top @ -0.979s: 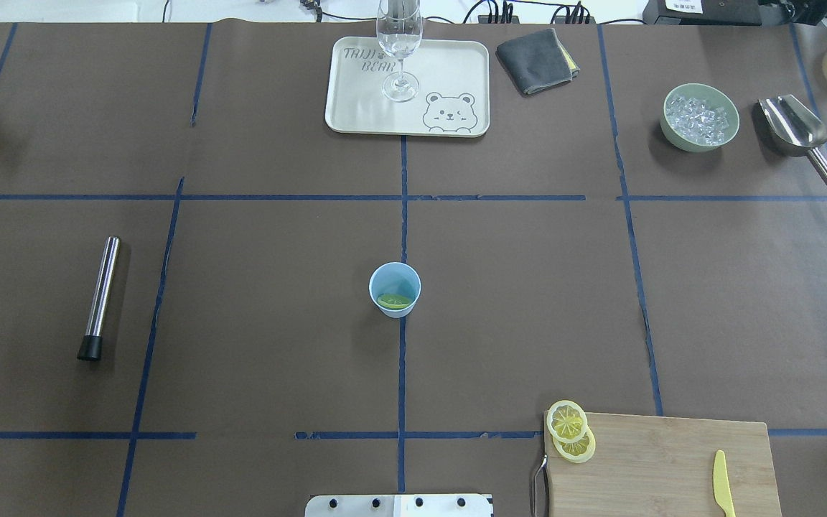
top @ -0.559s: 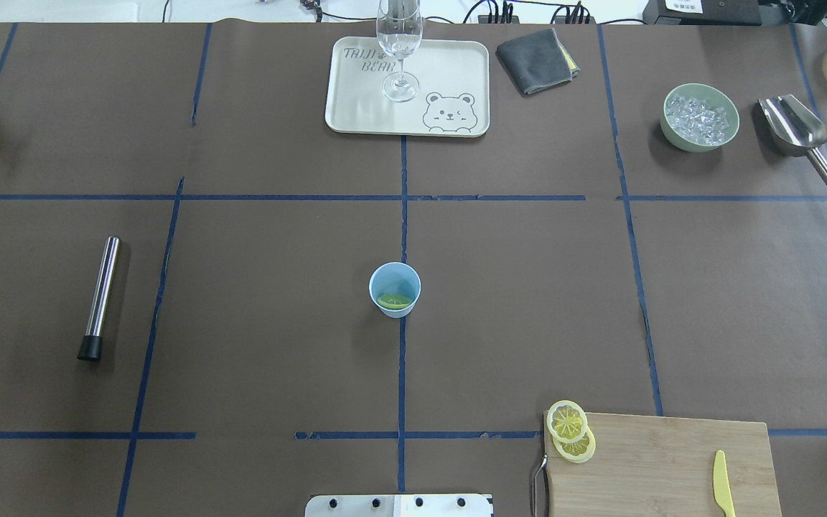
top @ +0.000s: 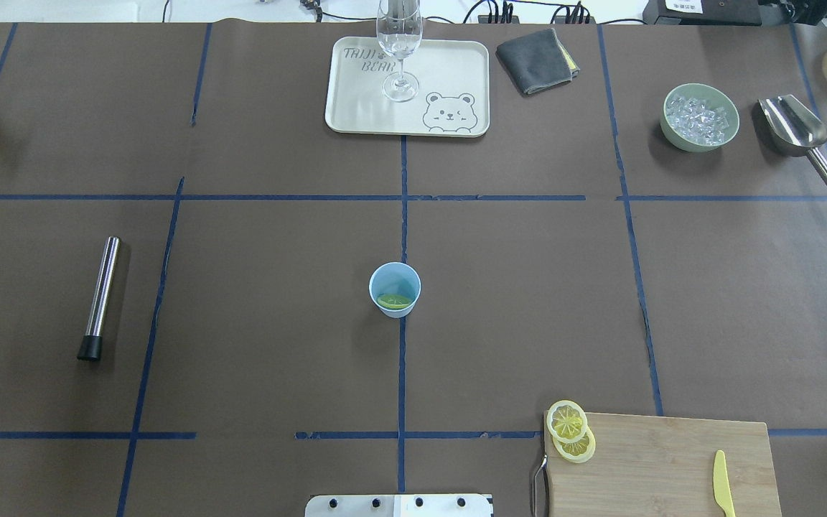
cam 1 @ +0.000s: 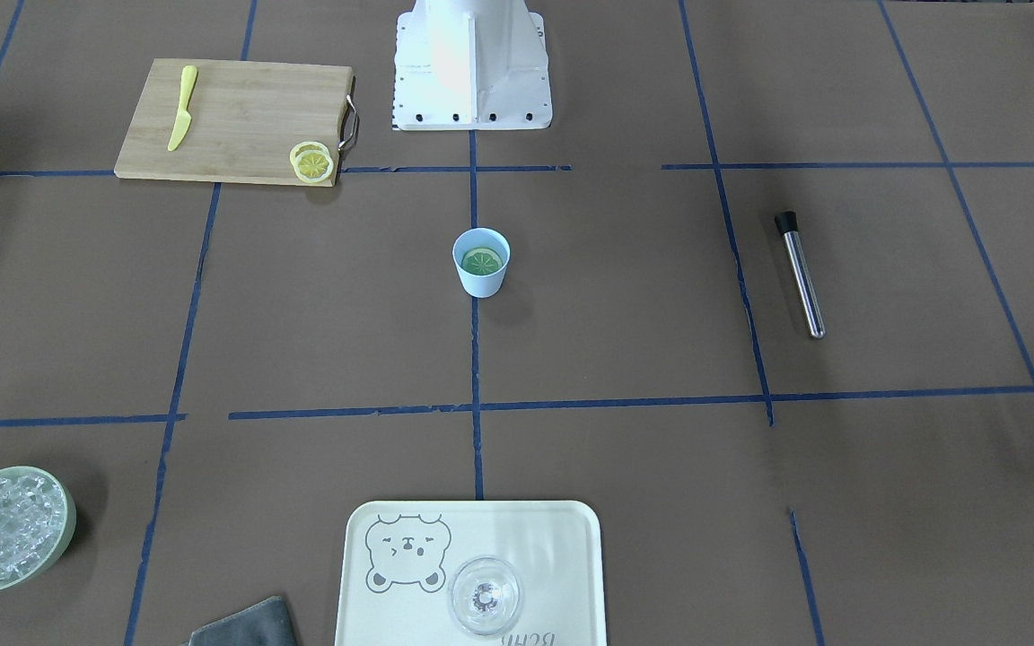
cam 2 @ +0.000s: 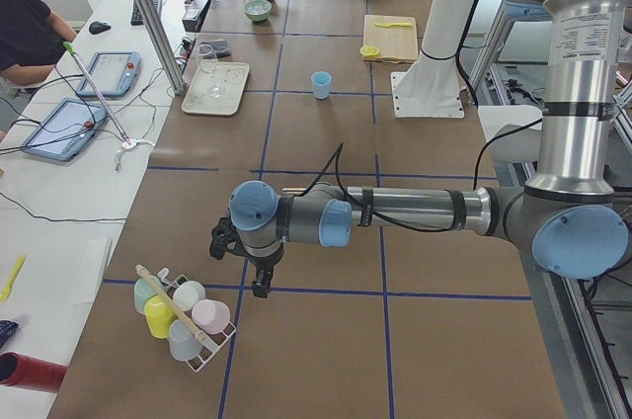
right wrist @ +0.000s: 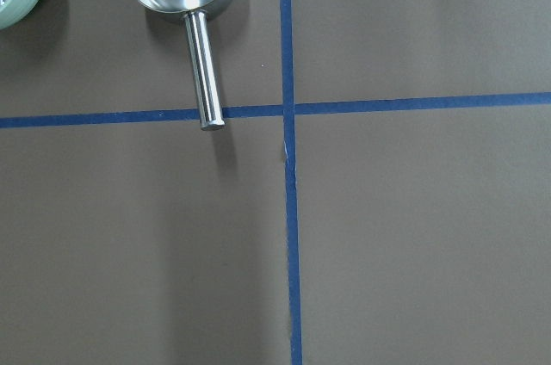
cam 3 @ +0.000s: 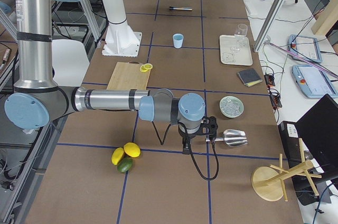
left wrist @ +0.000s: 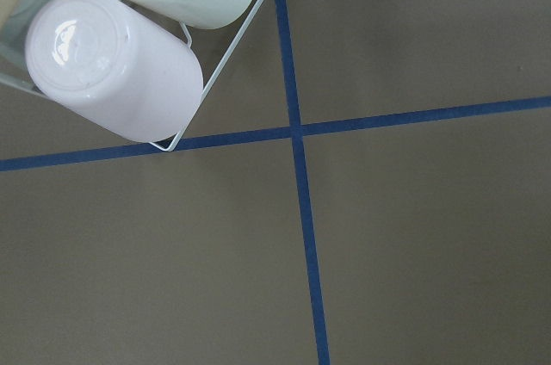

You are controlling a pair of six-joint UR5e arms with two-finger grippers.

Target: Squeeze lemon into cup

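The light-blue cup (top: 395,289) (cam 1: 481,262) stands upright at the table's centre on a blue tape line. A round segmented slice (cam 1: 482,262), greenish-yellow, lies flat inside it. Two yellow lemon slices (top: 570,429) (cam 1: 312,162) overlap on the corner of the bamboo cutting board (top: 661,467). Both grippers are far from the cup. My left gripper (cam 2: 242,266) hangs beside a wire rack of cups (cam 2: 183,315) at the table's left end. Over the tape past the ice scoop (cam 3: 232,138) hangs my right gripper (cam 3: 198,138). Both are open.
A cream tray (top: 449,75) with a clear stemmed glass (top: 399,43) sits at the far middle, a grey cloth (top: 535,61) beside it. The green bowl of ice (top: 699,117), a steel muddler (top: 100,298), a yellow knife (top: 722,492) and whole citrus fruits (cam 3: 125,156) also lie around.
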